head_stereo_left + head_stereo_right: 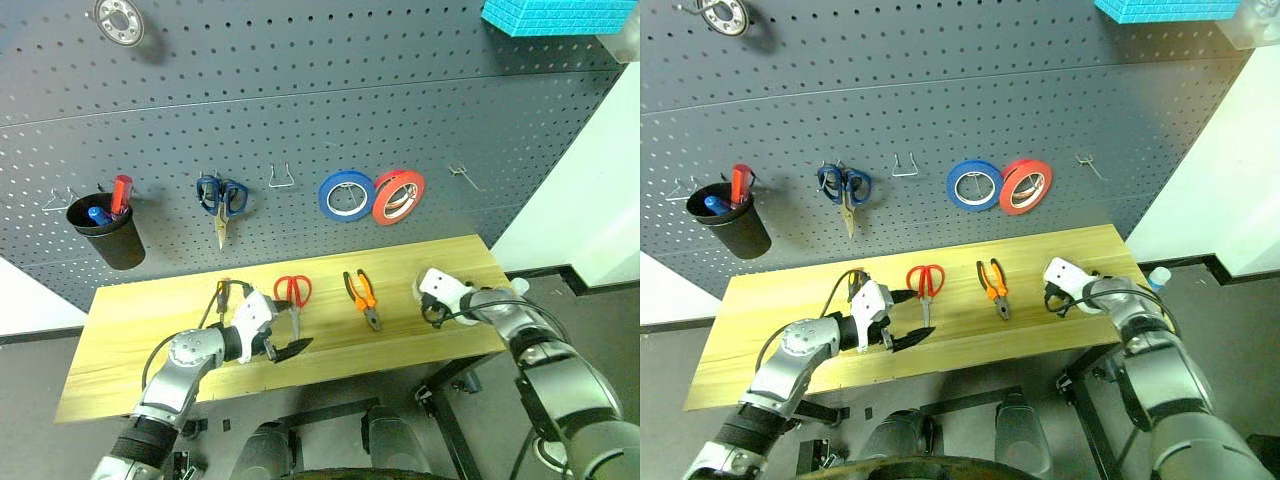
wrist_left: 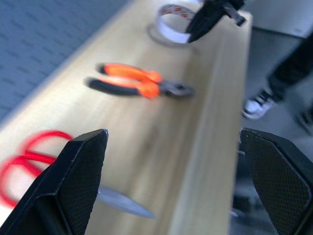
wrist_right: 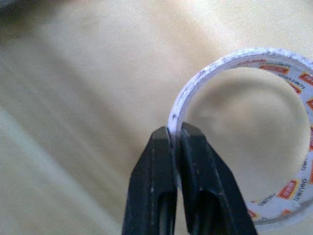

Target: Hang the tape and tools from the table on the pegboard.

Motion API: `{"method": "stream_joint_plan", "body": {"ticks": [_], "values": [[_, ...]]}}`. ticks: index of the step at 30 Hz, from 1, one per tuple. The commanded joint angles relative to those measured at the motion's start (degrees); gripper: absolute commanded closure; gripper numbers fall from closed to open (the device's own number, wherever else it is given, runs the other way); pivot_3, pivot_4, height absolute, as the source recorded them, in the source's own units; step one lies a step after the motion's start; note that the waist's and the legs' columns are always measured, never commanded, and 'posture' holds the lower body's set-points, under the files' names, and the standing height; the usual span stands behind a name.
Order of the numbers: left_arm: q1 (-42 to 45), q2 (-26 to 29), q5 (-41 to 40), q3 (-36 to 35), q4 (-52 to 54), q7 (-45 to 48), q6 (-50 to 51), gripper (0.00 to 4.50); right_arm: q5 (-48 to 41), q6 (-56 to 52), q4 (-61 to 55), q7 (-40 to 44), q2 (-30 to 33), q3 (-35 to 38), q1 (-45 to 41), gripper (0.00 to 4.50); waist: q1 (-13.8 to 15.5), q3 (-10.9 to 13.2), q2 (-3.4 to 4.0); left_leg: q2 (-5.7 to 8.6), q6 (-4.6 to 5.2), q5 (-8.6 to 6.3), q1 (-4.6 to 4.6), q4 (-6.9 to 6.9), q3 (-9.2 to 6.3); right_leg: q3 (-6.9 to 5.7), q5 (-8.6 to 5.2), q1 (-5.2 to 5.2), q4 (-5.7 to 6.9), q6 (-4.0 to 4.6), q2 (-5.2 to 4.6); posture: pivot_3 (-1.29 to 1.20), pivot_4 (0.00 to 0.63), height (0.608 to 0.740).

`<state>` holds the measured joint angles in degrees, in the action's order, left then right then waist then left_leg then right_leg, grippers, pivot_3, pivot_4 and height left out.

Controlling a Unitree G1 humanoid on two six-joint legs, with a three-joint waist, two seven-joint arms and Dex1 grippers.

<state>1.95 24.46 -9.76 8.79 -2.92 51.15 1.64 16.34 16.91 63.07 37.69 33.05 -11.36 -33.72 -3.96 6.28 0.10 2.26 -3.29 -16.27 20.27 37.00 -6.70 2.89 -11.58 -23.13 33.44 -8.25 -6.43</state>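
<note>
Dark grey pegboard [image 1: 300, 110] fills the back wall, dotted with small holes. Hanging on it: a black cup [image 1: 108, 232] with pens at the left, blue-handled scissors [image 1: 222, 199], an empty wire hook [image 1: 281, 178], a blue tape roll [image 1: 346, 196] touching a red tape roll [image 1: 399, 196], another bare hook [image 1: 464, 176] further right, and a metal ring [image 1: 119, 20] near the top left corner. A turquoise block [image 1: 555, 15] sits at the upper right.

Below, a long light wooden table [image 1: 130, 340] runs along the board. On it, left to right: a screwdriver [image 1: 222, 296] with a black-and-orange handle, partly behind the left arm; red-handled scissors [image 1: 293, 297], blades pointing toward the near edge; orange-and-black pliers [image 1: 363, 296], well apart from the scissors.

Right gripper [image 3: 175, 134] is at the right end of the table, jaws pressed together on the wall of the whitish-clear tape [image 3: 247, 132], one finger inside the ring and one outside. The ring stands tilted, with wood grain visible through its hole; cannot tell whether its lower edge touches the tabletop.

Left gripper [image 2: 171, 142] hangs over the near edge of the table just in front of the red scissors, jaws spread wide, nothing between them.

A person's dark trouser leg and sneaker [image 2: 257, 105] show on the floor past the table's end.
</note>
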Motion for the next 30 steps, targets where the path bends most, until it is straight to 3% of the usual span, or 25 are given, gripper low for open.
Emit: {"method": "stream_joint_plan", "body": {"ticks": [1, 7, 10, 12, 16, 22, 30], "values": [[-1.2, 0.6, -2.7, -3.8, 4.7, -0.9, -2.8, 0.0, -3.6, 2.9, -20.1, -6.7, 2.7, 6.0, 9.9, 4.48, 0.0, 0.0, 0.0, 0.0, 0.0, 0.0, 0.01, 0.0, -0.02, 0.0, -0.02, -0.01, 0.0, -0.03, 0.0, -0.1, 0.079, 0.74], [-0.9, 0.0, -6.0, -7.0, 6.0, -2.1, -3.1, 0.0, 8.5, 4.7, -46.5, -26.7, 6.9, 11.9, 26.5, 4.48, -0.2, 0.0, 0.0, 0.01, 0.02, -0.02, 0.05, 0.06, 0.07, 0.05, -0.08, -0.05, 0.01, -0.1, 0.0, -0.13, 0.069, 0.74], [0.1, -0.4, -6.3, -7.3, 5.4, -2.3, -3.7, 0.0, 14.0, 5.4, -50.4, -33.2, 8.9, 12.5, 27.6, 4.48, -0.7, 0.0, -0.06, 0.01, 0.01, -0.03, -0.02, 0.17, 0.2, 0.14, -0.07, 0.0, 0.01, -0.07, -0.01, -0.14, 0.065, 0.74], [1.1, -0.8, -6.4, -7.2, 4.7, -2.3, -3.9, 0.0, 14.8, 5.5, -49.7, -33.8, 10.2, 11.9, 23.6, 4.48, -1.2, 0.1, -0.09, 0.0, 0.01, -0.03, -0.02, 0.23, 0.2, 0.14, -0.07, 0.05, 0.01, -0.06, 0.0, -0.15, 0.059, 0.74], [2.1, -0.8, -5.3, -6.4, 3.4, -2.3, -4.4, 0.0, 13.2, 6.4, -44.0, -29.6, 11.0, 9.3, 15.3, 4.48, -2.2, 0.1, -0.12, 0.01, 0.02, -0.02, -0.02, 0.21, 0.19, 0.14, -0.04, 0.08, 0.0, -0.02, 0.0, -0.15, 0.055, 0.74], [0.4, -0.8, -4.3, -5.5, 3.1, -2.2, -6.8, 0.0, 11.5, 11.1, -23.1, -21.4, 9.0, 2.6, -0.4, 4.48, -2.8, 0.1, -0.15, 0.0, 0.04, -0.02, -0.01, 0.06, 0.15, 0.13, 0.12, 0.07, -0.1, 0.2, 0.0, -0.14, 0.055, 0.74], [-2.4, -0.3, -4.7, -6.0, 5.0, -3.1, -6.9, 0.0, 11.0, 17.0, -7.0, -19.9, 7.4, -1.1, -9.7, 4.48, -3.2, 0.1, -0.14, 0.01, 0.05, -0.03, -0.03, 0.07, 0.14, 0.14, 0.13, 0.07, -0.06, 0.21, 0.0, -0.12, 0.057, 0.74]]}}
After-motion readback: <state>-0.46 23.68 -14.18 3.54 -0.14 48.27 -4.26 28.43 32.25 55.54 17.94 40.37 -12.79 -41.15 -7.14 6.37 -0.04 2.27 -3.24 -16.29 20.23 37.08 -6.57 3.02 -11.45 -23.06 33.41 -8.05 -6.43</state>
